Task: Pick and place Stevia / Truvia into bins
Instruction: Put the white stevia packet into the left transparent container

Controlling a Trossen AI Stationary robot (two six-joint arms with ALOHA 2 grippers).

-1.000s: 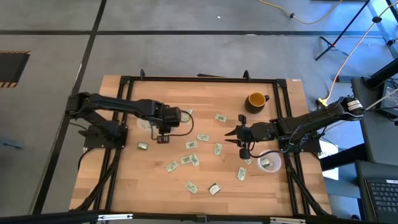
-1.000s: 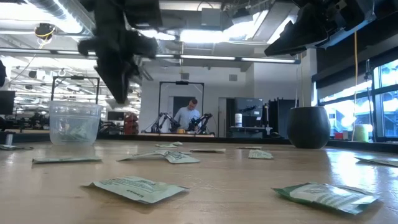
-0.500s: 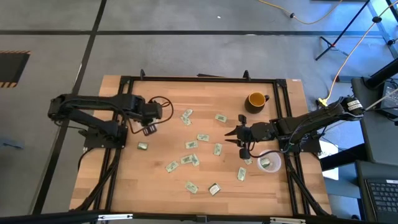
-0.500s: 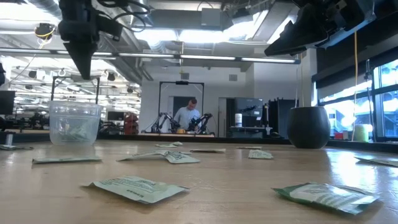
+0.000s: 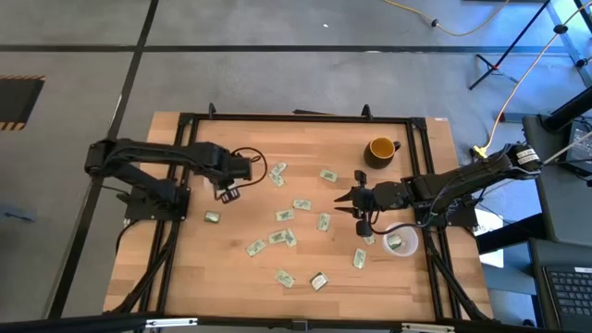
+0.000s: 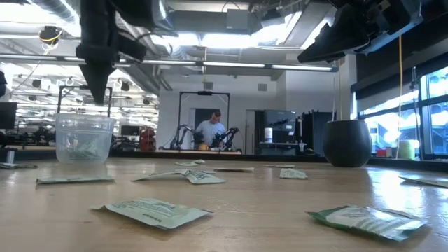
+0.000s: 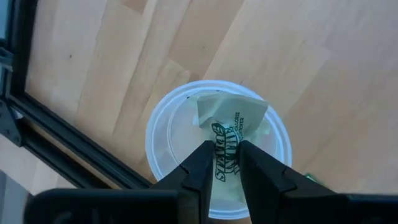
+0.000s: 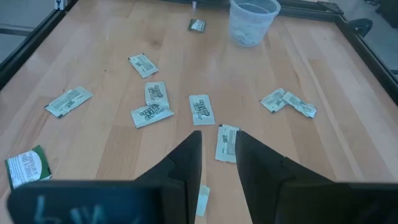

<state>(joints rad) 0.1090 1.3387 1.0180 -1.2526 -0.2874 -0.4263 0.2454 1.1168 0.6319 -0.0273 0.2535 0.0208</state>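
Poised directly above the left cup (image 7: 151, 144) near the table's (image 5: 185, 277) left edge: the left gripper (image 5: 227, 191), fingers drawn close together and pinching a pale green-and-white held packet (image 7: 233, 121) with dark lettering. Seen along the fingers, the packet hanging over the cup's round mouth, inside the rim's outline. From table height, the left gripper (image 6: 98, 98) pointing straight down, clear of the rim of the translucent left cup (image 6: 84, 138), with paper already lying at the bottom of the cup.

Across the table, waiting in the air over the wood to the right of centre: the right gripper (image 5: 344, 199), fingers spread a little and holding nothing, bare boards and packets visible through the gap. Just beside that arm, near the right edge: the right cup (image 5: 400, 242), with at least one packet inside.

Scattered flat over the middle of the table, between the two arms: the loose packets (image 5: 284, 215), more than a dozen, some touching or overlapping, most lying apart, one on its own near the left arm's base, a few towards the front edge. From the right wrist, several of the same loose packets (image 8: 201, 109) just ahead of the fingers.

Towards the back right: a black mug, yellow-orange inside (image 5: 380, 148), standing upright, well apart from both cups.

Beyond the table, in the room behind: a person (image 6: 210, 129) at a distant workbench.
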